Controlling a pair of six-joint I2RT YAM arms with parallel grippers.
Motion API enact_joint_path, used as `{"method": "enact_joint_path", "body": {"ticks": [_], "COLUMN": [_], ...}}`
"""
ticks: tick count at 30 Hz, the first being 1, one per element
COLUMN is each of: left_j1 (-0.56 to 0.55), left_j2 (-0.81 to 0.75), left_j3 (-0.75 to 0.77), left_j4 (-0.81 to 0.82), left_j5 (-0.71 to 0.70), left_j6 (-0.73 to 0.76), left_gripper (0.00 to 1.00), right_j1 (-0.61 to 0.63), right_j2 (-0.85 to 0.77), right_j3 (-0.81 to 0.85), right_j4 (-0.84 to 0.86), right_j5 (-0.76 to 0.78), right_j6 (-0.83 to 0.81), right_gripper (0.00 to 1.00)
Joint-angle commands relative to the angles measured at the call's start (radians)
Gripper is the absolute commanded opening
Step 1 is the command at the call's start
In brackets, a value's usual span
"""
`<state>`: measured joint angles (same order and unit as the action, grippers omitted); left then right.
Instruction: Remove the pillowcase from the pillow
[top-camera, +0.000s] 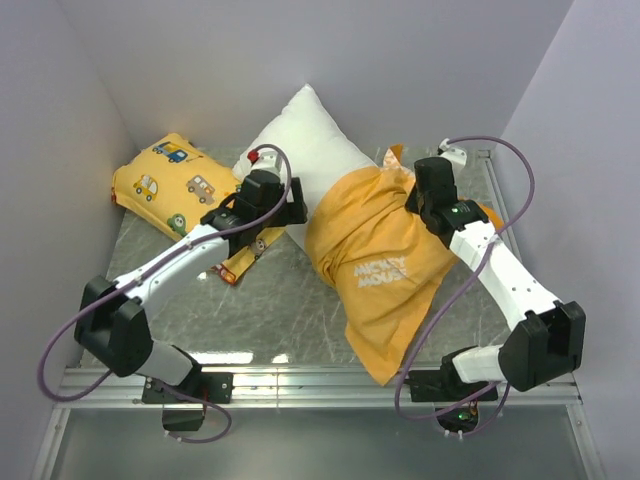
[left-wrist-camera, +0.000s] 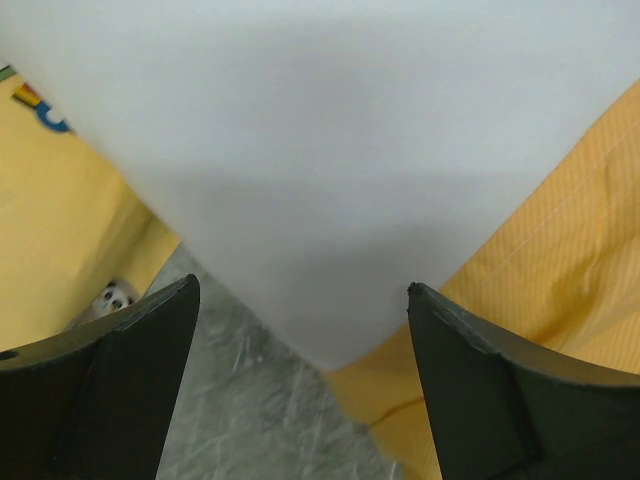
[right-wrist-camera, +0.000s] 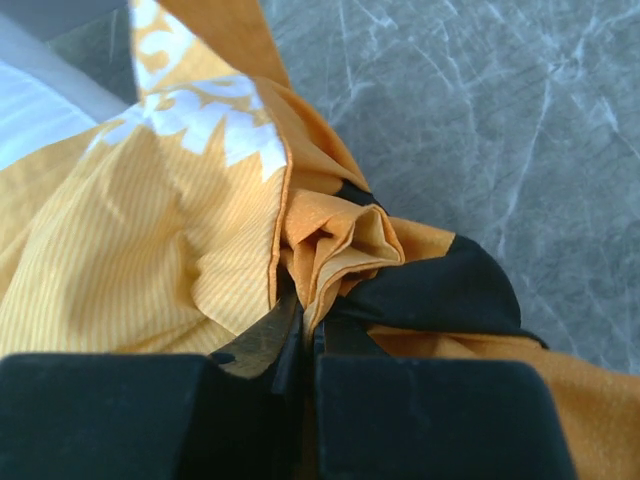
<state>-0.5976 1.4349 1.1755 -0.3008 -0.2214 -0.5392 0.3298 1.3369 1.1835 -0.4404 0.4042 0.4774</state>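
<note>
Left gripper (left-wrist-camera: 302, 288): jaws wide apart, gripping nothing.
Right gripper (right-wrist-camera: 310, 340): jaws pressed together on a bunched fold of orange cloth.
Pillow (top-camera: 305, 140): white and plump, half out of its cover. One bare corner points in between the left jaws and touches neither. The rest spreads out ahead of them.
Pillowcase (top-camera: 380, 260): orange, covering the pillow's near end with its white lettering facing up. Its open edge lies just to the right of the left jaws. A crumpled corner with a black patch is held in the right jaws, and the rest of the cloth spreads away to their left.
Small yellow pillow (top-camera: 170, 180): printed with little cars, lying to the left of the left jaws and close behind them.
Table (right-wrist-camera: 480, 120): grey marbled top, bare beyond and to the right of the right jaws. It also shows below the pillow corner between the left jaws.
</note>
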Motion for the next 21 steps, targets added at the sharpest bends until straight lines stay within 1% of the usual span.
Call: {"method": "enact_joint_path", "body": {"ticks": [1, 3, 4, 5, 6, 7, 9, 10, 11, 12, 13, 14, 15, 16, 17, 18, 21], "left_j1": [0.009, 0.009, 0.013, 0.012, 0.015, 0.013, 0.016, 0.022, 0.021, 0.021, 0.022, 0.022, 0.021, 0.021, 0.021, 0.021, 0.019], "left_j2": [0.054, 0.111, 0.139, 0.169, 0.229, 0.255, 0.312, 0.329, 0.344, 0.375, 0.387, 0.4, 0.413, 0.418, 0.42, 0.418, 0.394], "left_j3": [0.0, 0.006, 0.038, 0.064, 0.096, 0.14, 0.165, 0.185, 0.196, 0.208, 0.226, 0.233, 0.236, 0.24, 0.24, 0.24, 0.225], "left_j4": [0.238, 0.322, 0.325, 0.313, 0.255, 0.234, 0.195, 0.195, 0.192, 0.183, 0.178, 0.184, 0.19, 0.192, 0.206, 0.216, 0.267], "left_j5": [0.043, 0.048, 0.044, 0.033, 0.024, -0.016, -0.064, -0.078, -0.1, -0.11, -0.113, -0.108, -0.108, -0.105, -0.092, -0.087, -0.067], "left_j6": [-0.047, -0.06, -0.071, -0.08, -0.09, -0.109, -0.139, -0.171, -0.182, -0.205, -0.212, -0.217, -0.223, -0.238, -0.24, -0.239, -0.237], "left_gripper": [0.9, 0.92, 0.94, 0.99, 0.99, 0.99, 0.99, 0.99, 0.99, 0.92, 0.85, 0.75, 0.44, 0.25, 0.14, 0.0, 0.0], "right_j1": [0.017, 0.017, 0.018, 0.017, 0.015, 0.015, 0.014, 0.012, 0.012, 0.014, 0.012, 0.012, 0.012, 0.014, 0.012, 0.012, 0.029], "right_j2": [0.007, 0.016, 0.027, 0.034, 0.045, 0.048, 0.039, 0.033, 0.027, 0.018, 0.015, 0.01, -0.001, -0.008, -0.019, -0.043, -0.111], "right_j3": [0.018, 0.027, 0.033, 0.048, 0.057, 0.07, 0.071, 0.071, 0.067, 0.067, 0.067, 0.07, 0.07, 0.07, 0.068, 0.067, 0.03], "right_j4": [0.071, 0.071, 0.068, 0.052, 0.045, 0.036, 0.026, 0.029, 0.031, 0.031, 0.028, 0.022, 0.017, 0.014, 0.003, -0.004, 0.012], "right_j5": [-0.079, -0.076, -0.071, -0.065, -0.065, -0.064, -0.056, -0.057, -0.061, -0.068, -0.073, -0.076, -0.074, -0.074, -0.073, -0.077, -0.186], "right_j6": [-0.005, -0.014, -0.019, -0.022, -0.032, -0.036, -0.045, -0.046, -0.045, -0.043, -0.04, -0.037, -0.039, -0.039, -0.039, -0.039, -0.036], "right_gripper": [0.02, 0.08, 0.14, 0.17, 0.2, 0.3, 0.42, 0.55, 0.59, 0.62, 0.68, 0.7, 0.71, 0.73, 0.74, 0.75, 0.77]}}
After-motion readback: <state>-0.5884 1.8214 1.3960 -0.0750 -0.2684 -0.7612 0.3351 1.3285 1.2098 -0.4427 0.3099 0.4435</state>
